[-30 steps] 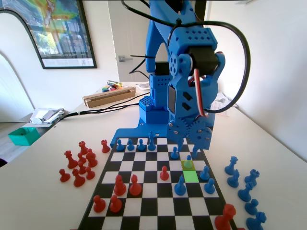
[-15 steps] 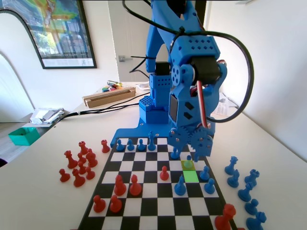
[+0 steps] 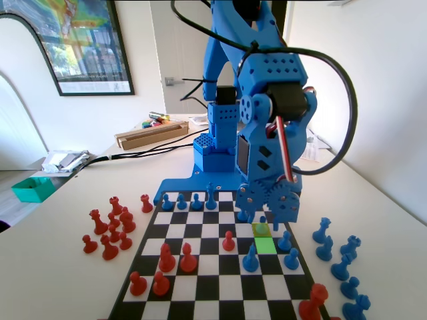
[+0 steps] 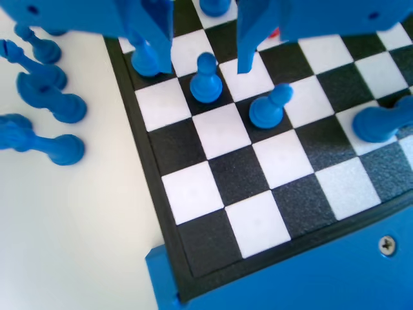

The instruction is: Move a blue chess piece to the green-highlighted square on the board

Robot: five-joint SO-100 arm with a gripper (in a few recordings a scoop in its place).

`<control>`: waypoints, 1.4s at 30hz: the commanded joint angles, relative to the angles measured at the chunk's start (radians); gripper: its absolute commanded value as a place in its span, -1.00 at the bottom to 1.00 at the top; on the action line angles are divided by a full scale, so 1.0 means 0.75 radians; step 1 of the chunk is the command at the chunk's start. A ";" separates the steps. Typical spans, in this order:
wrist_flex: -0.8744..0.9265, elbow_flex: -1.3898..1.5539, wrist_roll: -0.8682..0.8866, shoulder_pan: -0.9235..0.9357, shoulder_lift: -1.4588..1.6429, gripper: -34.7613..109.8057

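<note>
Over the last second your arm has hardly moved in the fixed view, keeping the gear housing close over the yellow-olive square point(image 3: 262, 229).

In the wrist view the fingers point(image 4: 205, 45) hang spread, with nothing between the tips, and the blue chess piece point(image 4: 206, 81) stands upright just below the gap, roughly midway between the fingers. In the fixed view that pawn point(image 3: 263, 220) sits on the yellow-olive square, with the green-highlighted square point(image 3: 265, 245) directly in front of it and bare.

Your risks come from crowding. A second blue pawn point(image 4: 268, 108) stands diagonally beside the target, close to the right finger, and another pawn point(image 4: 146, 62) is partly hidden behind the left finger. Drop straight down off-centre and a fingertip could land on the pawn's head and topple it, or nudge a neighbour across the board point(image 4: 213, 213). Keep the gap centred. The pieces lying on the worktop point(image 4: 71, 219) are close together.
</note>
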 commanded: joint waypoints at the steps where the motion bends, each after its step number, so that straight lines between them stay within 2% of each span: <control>1: 0.012 -0.029 -0.018 -0.008 0.035 -0.30; 24: -0.016 0.014 -0.055 0.006 0.004 -0.32; 31: -0.014 0.002 -0.057 0.000 0.006 -0.51; 42: 0.035 -0.059 -0.051 -0.002 0.035 -0.51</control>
